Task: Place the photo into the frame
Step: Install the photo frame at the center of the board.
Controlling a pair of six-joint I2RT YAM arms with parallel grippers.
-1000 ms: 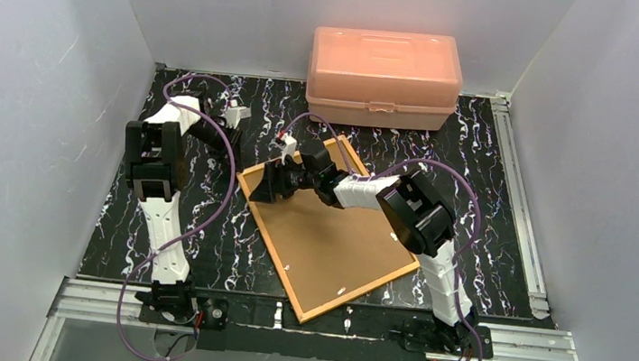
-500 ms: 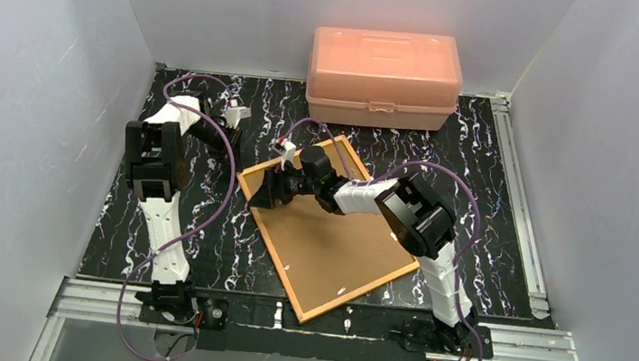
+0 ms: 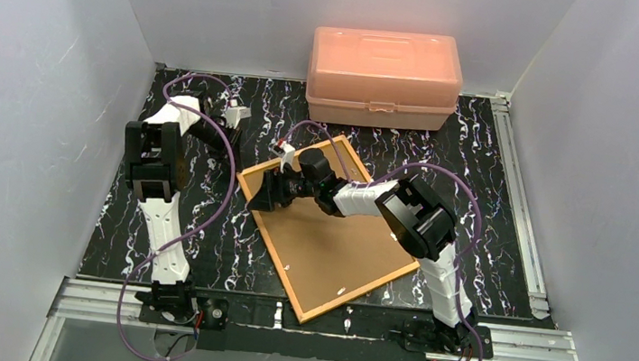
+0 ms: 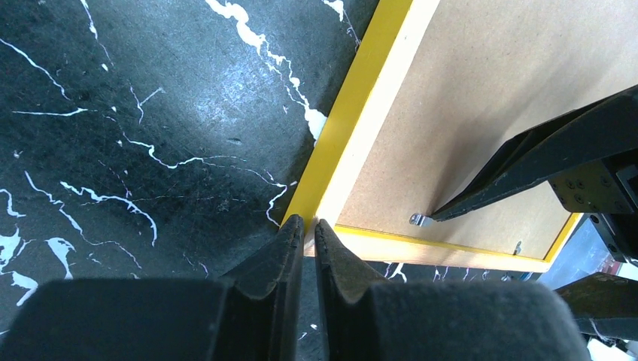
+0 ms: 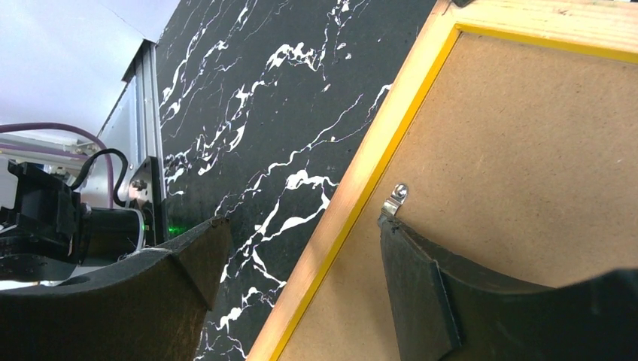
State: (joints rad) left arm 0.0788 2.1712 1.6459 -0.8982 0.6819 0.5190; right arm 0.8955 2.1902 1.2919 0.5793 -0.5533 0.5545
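The frame lies face down on the black marbled table, its brown backing board up inside the yellow border. My right gripper stands open astride the frame's left edge. One finger is over the table, and the other finger rests on the board with its tip against a small metal clip. My left gripper is shut and empty. In the left wrist view the left gripper points at the frame's corner. The photo is out of view.
A salmon-pink plastic box stands shut at the back, just beyond the frame's far corner. Metal rails run along the table's right side and front. White walls close in on three sides.
My right gripper has edged slightly toward the front along the frame's edge, staying open. The left arm and the frame have not moved.
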